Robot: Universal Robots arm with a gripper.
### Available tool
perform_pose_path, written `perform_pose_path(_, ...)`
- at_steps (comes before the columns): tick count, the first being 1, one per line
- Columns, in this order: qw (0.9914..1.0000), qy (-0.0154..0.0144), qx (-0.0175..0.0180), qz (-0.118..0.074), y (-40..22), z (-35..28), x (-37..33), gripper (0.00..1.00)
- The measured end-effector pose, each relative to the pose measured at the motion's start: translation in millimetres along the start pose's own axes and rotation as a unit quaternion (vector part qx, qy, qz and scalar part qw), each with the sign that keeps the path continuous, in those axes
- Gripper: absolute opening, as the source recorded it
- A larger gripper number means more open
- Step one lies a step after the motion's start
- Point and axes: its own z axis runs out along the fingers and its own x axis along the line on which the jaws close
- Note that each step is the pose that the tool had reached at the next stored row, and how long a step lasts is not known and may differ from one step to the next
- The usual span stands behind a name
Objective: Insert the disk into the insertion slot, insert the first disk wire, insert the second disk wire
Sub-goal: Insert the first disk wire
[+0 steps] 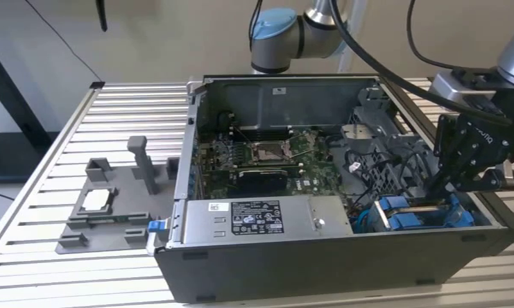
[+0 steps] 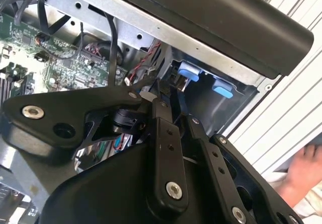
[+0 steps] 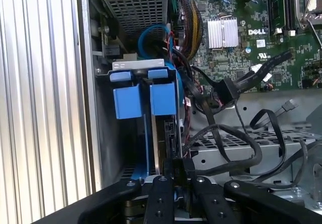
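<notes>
Slatted metal surface (image 1: 128, 96) bears an open black computer case (image 1: 325, 269). Black end effector (image 1: 434, 191) sits nearly closed at the grey, blue-fitted insertion slot (image 1: 419, 218); its hold is unclear.

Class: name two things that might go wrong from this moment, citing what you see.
1. Loose black cables lie beside the disk at the insertion slot; the gripper might snag them.
2. A person's hand sits just outside the case in the second wrist view; arm motion might strike it.

White label (image 1: 255, 219) on long grey box (image 1: 321, 221): barcode, fine print, too small to read. White lettering (image 3: 257, 31) on green motherboard (image 3: 236, 63) (beside silver heatsink (image 3: 223, 33)): maker's mark, not transcribed.
</notes>
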Motion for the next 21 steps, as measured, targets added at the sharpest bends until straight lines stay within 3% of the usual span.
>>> perform_pose_path(5,0.99999,0.0,0.0025,-0.003,0.0,0.6,-0.6,0.19)
perform_pose_path(14,0.99996,0.0005,0.0026,-0.009,0.0,6.6,-0.9,0.19)
perform_pose_path(21,0.99996,0.0003,0.0026,-0.009,0.3,7.0,-1.1,0.19)
